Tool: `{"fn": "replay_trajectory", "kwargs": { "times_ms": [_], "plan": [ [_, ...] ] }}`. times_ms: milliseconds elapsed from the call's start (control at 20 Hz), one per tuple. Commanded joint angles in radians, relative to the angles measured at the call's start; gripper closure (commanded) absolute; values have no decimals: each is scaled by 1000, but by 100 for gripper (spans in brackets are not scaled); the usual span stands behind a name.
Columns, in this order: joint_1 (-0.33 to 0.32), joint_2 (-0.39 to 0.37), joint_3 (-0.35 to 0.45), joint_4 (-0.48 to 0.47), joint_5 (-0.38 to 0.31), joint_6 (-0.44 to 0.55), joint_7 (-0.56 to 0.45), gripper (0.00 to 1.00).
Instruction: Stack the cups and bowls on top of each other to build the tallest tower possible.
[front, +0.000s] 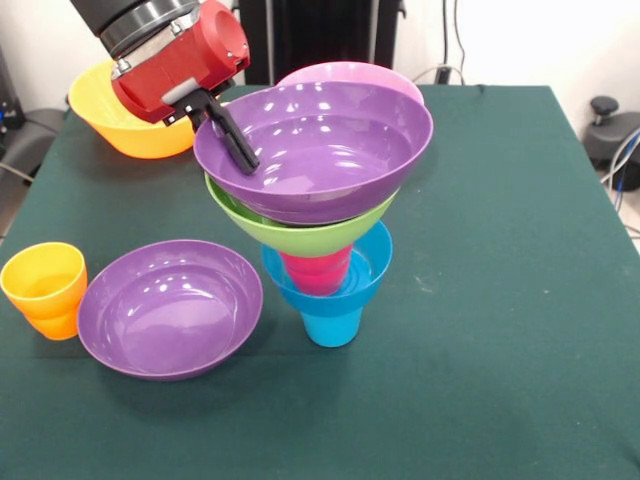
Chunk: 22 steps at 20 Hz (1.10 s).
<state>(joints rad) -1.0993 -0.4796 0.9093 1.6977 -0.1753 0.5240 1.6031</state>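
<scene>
The tower stands mid-table: a blue cup (331, 322), a small blue bowl (367, 272), a red cup (316, 268) and a lime green bowl (300, 232). A wide purple bowl (330, 150) sits on the green bowl, tilted a little. My gripper (240, 152) is at this purple bowl's left rim, with one black finger (232, 130) inside the bowl and the other hidden behind the rim. It looks shut on the rim. A second purple bowl (170, 305) lies on the table at the front left.
A yellow-orange cup (42, 278) stands at the left edge. A large orange-yellow bowl (135, 125) stands at the back left, partly behind my arm. A pink bowl (350, 73) shows behind the tower.
</scene>
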Motion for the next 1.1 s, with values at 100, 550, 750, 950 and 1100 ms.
{"fn": "replay_trajectory", "kwargs": {
  "times_ms": [100, 550, 750, 950, 1100],
  "plan": [
    [63, 13, -119, 54, -50, -29, 90, 100],
    [68, 13, -122, 48, -44, -19, 86, 0],
    [73, 14, -124, 35, -36, -11, 80, 0],
    [73, 10, -123, 42, -35, -14, 82, 0],
    [78, 4, -126, 47, -35, -19, 89, 0]
  ]
}}
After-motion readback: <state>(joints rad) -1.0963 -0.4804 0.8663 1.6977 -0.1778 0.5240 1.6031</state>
